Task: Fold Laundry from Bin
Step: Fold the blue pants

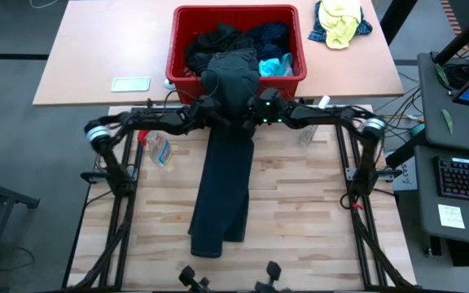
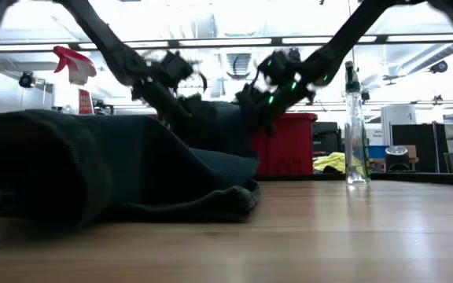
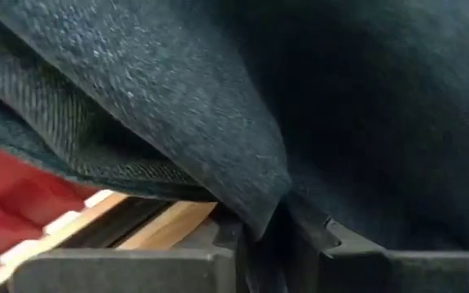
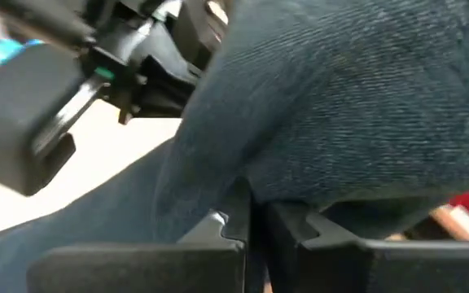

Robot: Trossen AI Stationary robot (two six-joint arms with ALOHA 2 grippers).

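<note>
A long dark grey garment (image 1: 222, 187) runs from the red bin (image 1: 177, 49) over the bin's near rim and down onto the wooden table, where its lower end lies flat. More laundry, black, navy and turquoise (image 1: 277, 65), fills the bin. Just in front of the bin, my left gripper (image 1: 212, 114) and my right gripper (image 1: 252, 110) meet at the garment's upper part, each shut on it. The low view shows the raised cloth (image 2: 211, 118) between the two arms. My left gripper (image 3: 271, 244) pinches a bunched fold of the dark grey garment (image 3: 259, 213) between its two fingers, slanting in from the table's left. The cloth spills over and above the fingers. My right gripper (image 4: 255, 224) pinches a fold of the same garment (image 4: 247, 189) between its two fingers, slanting in from the table's right. The cloth bulges above the fingers, and its lower part trails down to the table.
A clear spray bottle (image 1: 158, 148) stands at the left of the wooden table, and another bottle (image 2: 356, 134) stands at its far right. On the far table sit a yellow-and-blue cloth bundle (image 1: 340, 23) and a flat pale thing (image 1: 130, 84). Bare wood shows on both sides of the garment.
</note>
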